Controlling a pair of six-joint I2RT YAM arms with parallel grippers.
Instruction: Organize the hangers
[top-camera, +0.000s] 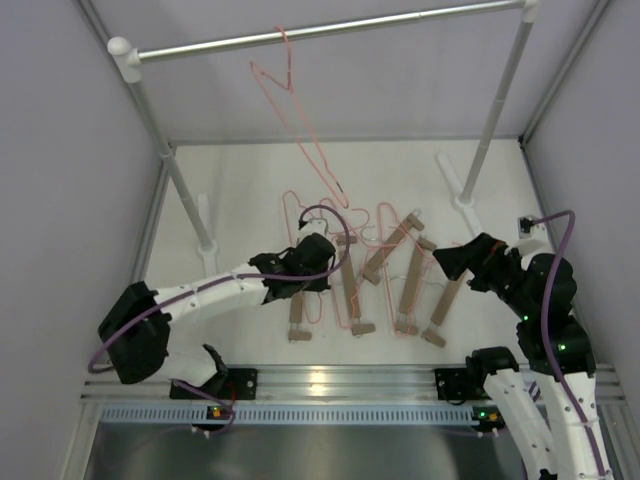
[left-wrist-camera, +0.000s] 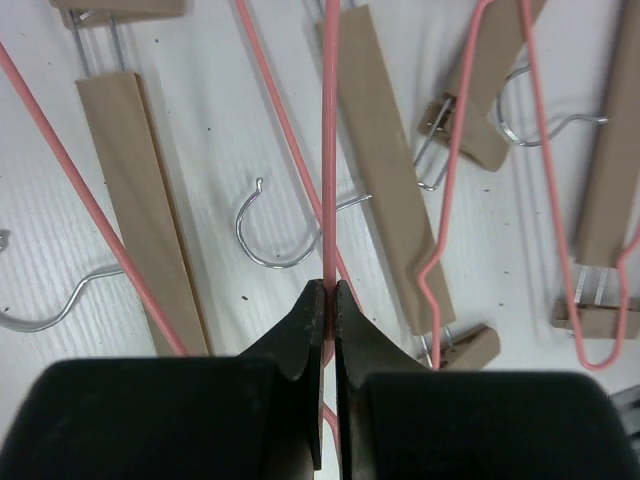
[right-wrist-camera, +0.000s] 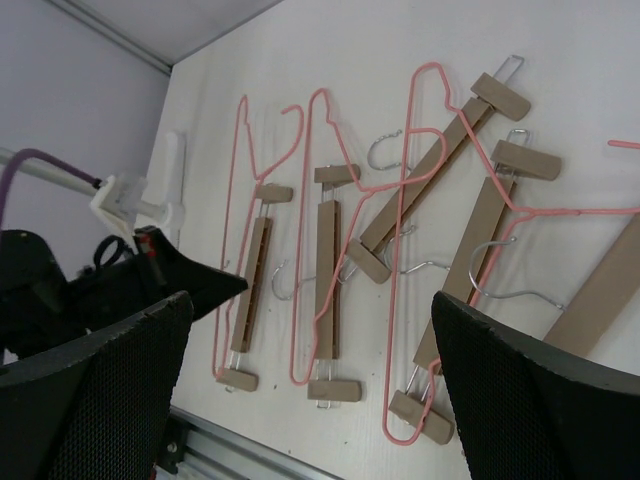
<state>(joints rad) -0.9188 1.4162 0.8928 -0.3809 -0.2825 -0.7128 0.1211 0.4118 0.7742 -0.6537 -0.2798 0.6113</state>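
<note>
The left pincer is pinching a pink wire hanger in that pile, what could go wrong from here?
The left pincer holds the pink wire hanger only at its tips; the thin wire may slip or swing when lifted.
That wire crosses another pink wire and lies beside a wooden hanger, so lifting may snag and drag them.

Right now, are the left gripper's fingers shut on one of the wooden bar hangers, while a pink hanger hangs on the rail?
Not quite: the left gripper has its fingers shut on a pink wire hanger, not a wooden one, as the left wrist view shows. A pink hanger does hang on the rail.
</note>
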